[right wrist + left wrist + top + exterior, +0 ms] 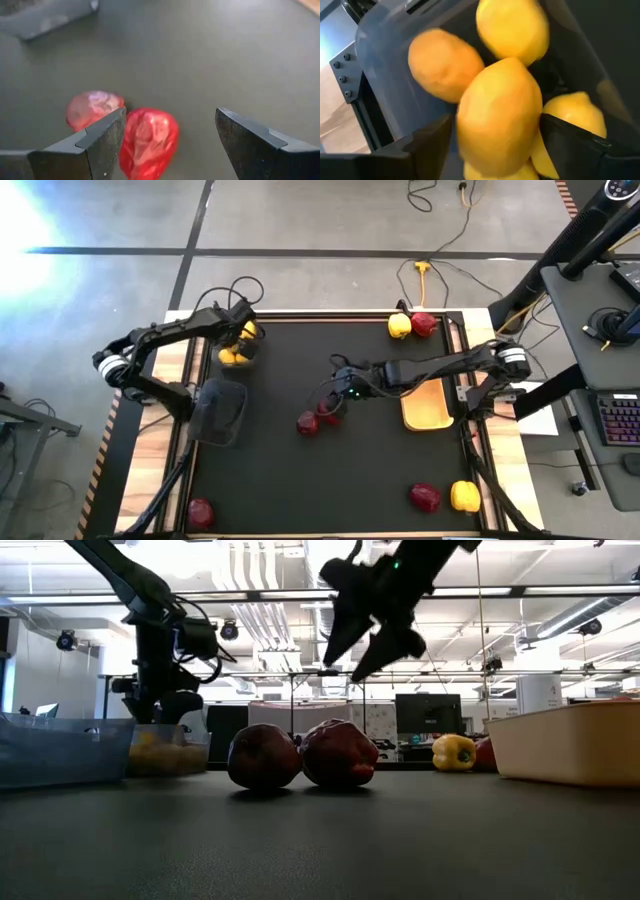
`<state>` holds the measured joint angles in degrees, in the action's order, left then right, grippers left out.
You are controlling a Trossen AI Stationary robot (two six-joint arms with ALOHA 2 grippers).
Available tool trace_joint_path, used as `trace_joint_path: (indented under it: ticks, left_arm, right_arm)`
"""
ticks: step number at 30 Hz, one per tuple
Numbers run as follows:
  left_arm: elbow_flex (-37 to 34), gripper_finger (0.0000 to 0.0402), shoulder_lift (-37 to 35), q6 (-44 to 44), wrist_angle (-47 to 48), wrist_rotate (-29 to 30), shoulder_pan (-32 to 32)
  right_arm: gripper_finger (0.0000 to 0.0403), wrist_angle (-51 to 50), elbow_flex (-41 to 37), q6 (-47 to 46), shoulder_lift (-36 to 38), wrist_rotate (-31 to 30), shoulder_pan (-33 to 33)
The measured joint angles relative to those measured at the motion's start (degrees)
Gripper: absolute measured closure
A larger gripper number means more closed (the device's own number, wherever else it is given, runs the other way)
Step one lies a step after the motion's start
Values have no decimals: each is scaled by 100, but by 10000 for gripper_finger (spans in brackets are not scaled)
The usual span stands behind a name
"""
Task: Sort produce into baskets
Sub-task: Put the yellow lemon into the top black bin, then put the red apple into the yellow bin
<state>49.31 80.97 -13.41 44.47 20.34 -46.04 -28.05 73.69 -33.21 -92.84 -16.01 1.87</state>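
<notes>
The left end effector [240, 338] is being held over the far-left translucent plastic basket [238, 358], which is carrying yellow and orange produce. In the left wrist view a large yellow lemon [499, 117] is sitting between the two dark fingers [577, 145]; the fingers are standing apart on either side of it, and whether they are pressing on it cannot be told. An orange fruit [444, 65] and two more lemons are lying just beyond it inside the basket.

The right end effector [338, 372] is being held above the dark table [300, 480] near its middle, with its fingers spread wide and gripping nothing. Just below and in front of it, two dark red fruits [318, 420] are lying on the table, touching each other; in the right wrist view the nearer red fruit [148, 141] is showing between the open fingers and the other red fruit [93, 108] is lying just beside it. In the low view the end effector [362, 645] is hanging clear above the pair.

Beside the right arm the shallow orange-tan basket [428, 408] is resting. A second translucent plastic basket [220, 412] is standing near the left arm. A yellow pepper [399, 326] and a red piece [424, 323] are lying at the far edge, a red and a yellow piece [464, 496] at the near right, and a red one [200, 512] at the near left.
</notes>
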Motion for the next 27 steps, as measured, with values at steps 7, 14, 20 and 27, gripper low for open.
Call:
trace_joint_path:
  ticks: [7, 14, 20, 27]
  left_arm:
    - [147, 77, -274, 215, 323, -81, 2]
    - [154, 68, -887, 226, 18, -339, 9]
    - [154, 68, -1097, 323, -88, -339, 9]
    - [88, 68, -1076, 438, -86, -354, 9]
  right_arm:
    - [103, -148, 68, -1155, -510, 165, 107]
    - [92, -748, 798, -1773, -901, 162, 362]
    - [28, -2003, 1587, -2153, -1531, 299, 401]
    - [3, -2239, 2115, -2129, -2168, 636, 282]
